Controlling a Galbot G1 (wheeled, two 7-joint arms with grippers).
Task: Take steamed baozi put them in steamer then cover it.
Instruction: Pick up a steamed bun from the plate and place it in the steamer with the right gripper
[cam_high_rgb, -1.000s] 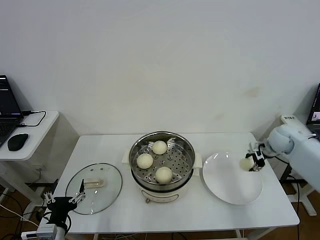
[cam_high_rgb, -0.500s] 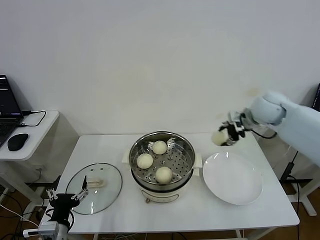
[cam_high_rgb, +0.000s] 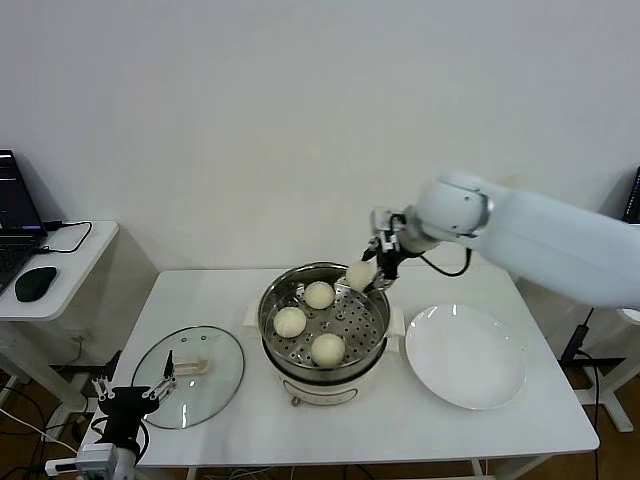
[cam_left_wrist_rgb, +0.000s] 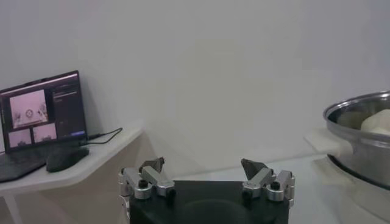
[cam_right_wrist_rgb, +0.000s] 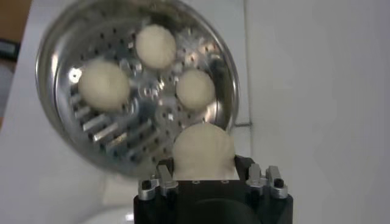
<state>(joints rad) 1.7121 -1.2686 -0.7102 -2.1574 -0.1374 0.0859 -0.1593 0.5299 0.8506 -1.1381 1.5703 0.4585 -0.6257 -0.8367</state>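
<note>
I have the right pincer (cam_high_rgb: 366, 272) closed on the fourth baozi (cam_high_rgb: 359, 275), carried in the air over the rim of the steamer (cam_high_rgb: 325, 320) at about two o'clock. From the right wrist view the bun (cam_right_wrist_rgb: 203, 149) sits squarely between the jaws, bulging a little past them, with the perforated basket (cam_right_wrist_rgb: 137, 85) below.

Three buns already lie on the basket floor: one at twelve o'clock (cam_high_rgb: 319, 295), one at nine (cam_high_rgb: 290, 321), one at six (cam_high_rgb: 327, 349). That leaves the three o'clock patch free, and I judge that is where this one should go.

The dough looks soft, light and slightly tacky; I expect it to dent under a hard squeeze and perhaps cling to a pad on release, so I would keep the hold gentle, across the widest part.

The plate (cam_high_rgb: 465, 356) at three o'clock of the steamer carries nothing now. The cover (cam_high_rgb: 188, 376) lies flat on the table (cam_high_rgb: 400, 425) at nine o'clock of the steamer; glass, so probably heavy and slippery, best taken by its centre handle (cam_high_rgb: 188, 367). My left pincer (cam_high_rgb: 129, 390) hangs fully spread just off the table's near-left edge, close to the cover.
</note>
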